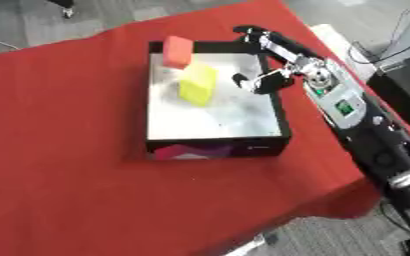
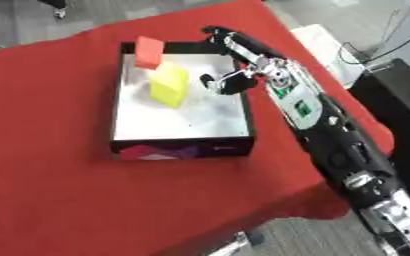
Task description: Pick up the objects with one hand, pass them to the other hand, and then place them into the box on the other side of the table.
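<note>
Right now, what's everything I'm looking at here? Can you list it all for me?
Box: one, black walls with a pale silvery floor, on the table toward its right side.
Yellow block: one, yellow, inside the box near its far left part.
Red block: one, red-orange, at the box's far left corner, just behind the yellow block.
Tablecloth: one, red, covering the table.
Black case: one, black, on the floor off the table's right edge.
Grey floor: around the table.
Right hand: one, black with silver joints, over the box's right wall, thumb curled inward, holding nothing.
Left hand: not visible.
</note>
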You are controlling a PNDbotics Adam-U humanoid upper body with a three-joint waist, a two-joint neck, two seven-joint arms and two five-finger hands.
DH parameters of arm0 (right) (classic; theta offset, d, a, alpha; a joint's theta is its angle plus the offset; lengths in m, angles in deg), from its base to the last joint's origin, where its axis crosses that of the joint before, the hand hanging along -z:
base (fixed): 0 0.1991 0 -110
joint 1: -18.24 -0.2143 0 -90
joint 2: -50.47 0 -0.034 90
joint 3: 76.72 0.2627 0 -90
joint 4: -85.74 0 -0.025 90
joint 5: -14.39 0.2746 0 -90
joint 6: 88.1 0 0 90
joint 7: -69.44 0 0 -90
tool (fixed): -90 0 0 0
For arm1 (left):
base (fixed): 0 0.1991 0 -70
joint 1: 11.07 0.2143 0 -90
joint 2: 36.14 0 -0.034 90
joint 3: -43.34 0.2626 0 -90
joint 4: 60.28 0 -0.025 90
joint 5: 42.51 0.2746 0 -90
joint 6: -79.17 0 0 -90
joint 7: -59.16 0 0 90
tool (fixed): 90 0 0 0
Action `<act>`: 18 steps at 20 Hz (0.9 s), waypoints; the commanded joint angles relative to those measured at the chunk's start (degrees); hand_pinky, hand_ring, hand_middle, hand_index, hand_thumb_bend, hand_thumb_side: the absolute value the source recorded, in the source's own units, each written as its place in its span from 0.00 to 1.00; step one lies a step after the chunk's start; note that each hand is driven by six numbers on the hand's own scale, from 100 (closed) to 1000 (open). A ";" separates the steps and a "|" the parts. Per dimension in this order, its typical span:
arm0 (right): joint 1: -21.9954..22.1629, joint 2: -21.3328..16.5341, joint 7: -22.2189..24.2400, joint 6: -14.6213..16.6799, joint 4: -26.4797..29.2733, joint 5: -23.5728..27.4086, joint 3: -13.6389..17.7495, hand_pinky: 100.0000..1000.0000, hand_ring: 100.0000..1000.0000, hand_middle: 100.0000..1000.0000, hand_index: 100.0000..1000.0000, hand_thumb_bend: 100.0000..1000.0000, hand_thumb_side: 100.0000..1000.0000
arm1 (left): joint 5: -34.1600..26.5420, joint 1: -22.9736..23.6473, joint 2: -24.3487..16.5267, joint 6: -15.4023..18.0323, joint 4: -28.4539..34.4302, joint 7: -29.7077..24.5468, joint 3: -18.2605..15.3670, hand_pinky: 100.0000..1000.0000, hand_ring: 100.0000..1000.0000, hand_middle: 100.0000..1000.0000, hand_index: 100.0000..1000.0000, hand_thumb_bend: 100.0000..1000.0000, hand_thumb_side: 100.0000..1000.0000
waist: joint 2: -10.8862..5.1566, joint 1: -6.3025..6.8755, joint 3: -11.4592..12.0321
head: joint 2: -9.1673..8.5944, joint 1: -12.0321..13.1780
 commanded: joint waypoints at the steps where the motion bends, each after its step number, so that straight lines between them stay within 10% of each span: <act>1: -0.51 -2.10 0.26 0.89 0.32 -0.86 0.97 0.85 1.00 1.00 0.93 0.14 0.00 | -0.28 -0.47 -2.09 -0.04 1.15 0.21 -0.85 1.00 0.80 0.63 0.85 0.78 0.37 | -2.12 0.50 0.09 | -0.64 -0.25; 15: -3.35 -0.88 -5.92 -3.07 4.20 4.30 6.61 0.89 1.00 1.00 0.95 0.00 0.00 | -0.79 -0.18 -1.97 -0.61 0.91 0.71 -1.29 1.00 0.80 0.62 0.85 0.72 0.38 | -2.08 0.61 0.84 | -2.11 4.52; 18: -5.65 -0.11 -8.82 -3.71 6.59 6.74 8.99 0.90 1.00 1.00 0.96 0.00 0.33 | -1.59 -0.17 -2.19 -0.96 1.00 1.57 -1.48 1.00 0.79 0.61 0.84 0.63 0.45 | -2.04 0.75 1.11 | -3.40 8.93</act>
